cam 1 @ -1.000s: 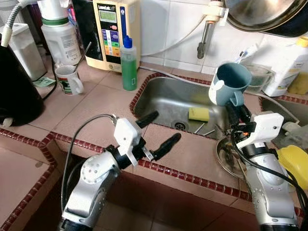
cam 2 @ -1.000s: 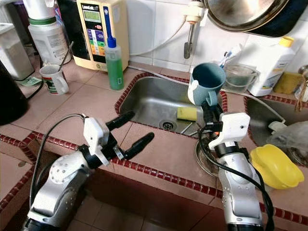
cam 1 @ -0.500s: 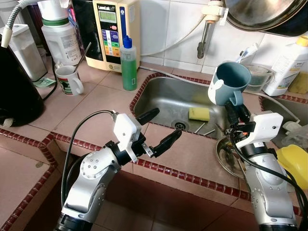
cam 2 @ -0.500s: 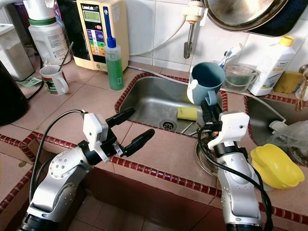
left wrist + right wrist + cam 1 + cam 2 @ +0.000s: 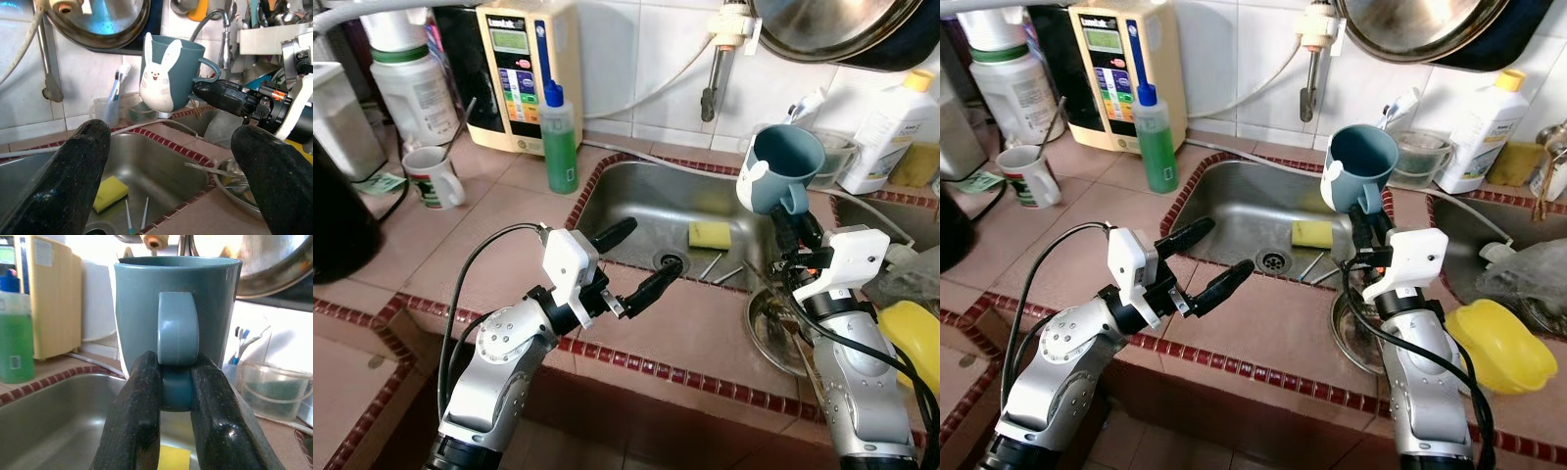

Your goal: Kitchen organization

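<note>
Right end effector [image 5: 1367, 217] pinched on handle of blue mug [image 5: 1359, 168], held upright & raised above right rim of sink [image 5: 636, 201], near faucet [image 5: 713, 69]; grip on handle keeps the bunny-printed body clear & mouth up, prob. so it can be set down w/o tipping. Left end effector [image 5: 634, 259] spread wide, empty, hovering over counter [image 5: 499, 230] front edge by sink, pointed toward mug — likely on standby for a handover or to steady something. In sink: yellow sponge [image 5: 709, 233] beside drain. Metal bowl [image 5: 773, 318] on counter under right arm, yellow container [image 5: 1498, 345] just beside it. Green soap bottle [image 5: 559, 139] & white mug [image 5: 431, 176] well apart on left side, near water purifier [image 5: 517, 69]. Judging by pose: mug mid-carry, destination not yet clear — maybe toward white mug's spot.
</note>
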You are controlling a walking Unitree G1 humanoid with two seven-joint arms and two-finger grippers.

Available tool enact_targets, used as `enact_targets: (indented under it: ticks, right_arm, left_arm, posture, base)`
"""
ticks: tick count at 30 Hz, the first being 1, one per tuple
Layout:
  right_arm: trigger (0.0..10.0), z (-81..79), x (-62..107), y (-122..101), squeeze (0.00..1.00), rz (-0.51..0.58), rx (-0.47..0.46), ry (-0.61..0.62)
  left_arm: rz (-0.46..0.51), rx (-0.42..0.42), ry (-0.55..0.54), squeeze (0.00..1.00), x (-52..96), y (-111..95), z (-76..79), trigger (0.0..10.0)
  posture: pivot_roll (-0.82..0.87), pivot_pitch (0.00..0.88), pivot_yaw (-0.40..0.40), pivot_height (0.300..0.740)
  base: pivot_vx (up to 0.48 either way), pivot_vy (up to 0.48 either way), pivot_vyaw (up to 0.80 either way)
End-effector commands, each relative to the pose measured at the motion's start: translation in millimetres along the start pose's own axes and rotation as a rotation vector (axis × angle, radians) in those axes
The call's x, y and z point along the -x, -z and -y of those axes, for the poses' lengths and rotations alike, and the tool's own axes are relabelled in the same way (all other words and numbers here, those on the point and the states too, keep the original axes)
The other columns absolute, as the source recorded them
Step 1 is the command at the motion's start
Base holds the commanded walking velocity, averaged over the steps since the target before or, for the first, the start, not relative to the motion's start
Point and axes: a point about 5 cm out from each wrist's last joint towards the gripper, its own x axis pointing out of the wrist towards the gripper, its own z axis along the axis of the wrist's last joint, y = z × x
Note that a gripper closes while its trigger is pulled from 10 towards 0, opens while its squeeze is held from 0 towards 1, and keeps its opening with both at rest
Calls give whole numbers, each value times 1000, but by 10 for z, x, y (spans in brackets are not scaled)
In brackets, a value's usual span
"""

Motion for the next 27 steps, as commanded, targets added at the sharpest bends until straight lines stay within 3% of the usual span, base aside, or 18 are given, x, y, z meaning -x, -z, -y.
enact_targets:
  ticks: [1,7,27]
  right_arm:
    - [10000,13,-41,-85,0,40,2,5]
    - [10000,12,-34,-82,0,38,1,4]
    - [10000,33,-42,-73,0,21,2,0]
  left_arm:
    - [5,-6,5,0,-13,-30,-5,10000]
    - [5,-4,1,0,-13,-30,-3,10000]
    - [7,-3,-5,0,-16,-30,16,10000]
  posture:
    - [-19,0,4,740]
    - [-21,0,5,740]
    - [-23,0,2,740]
  base:
    - [322,0,0]
    - [307,0,0]
    - [0,0,0]
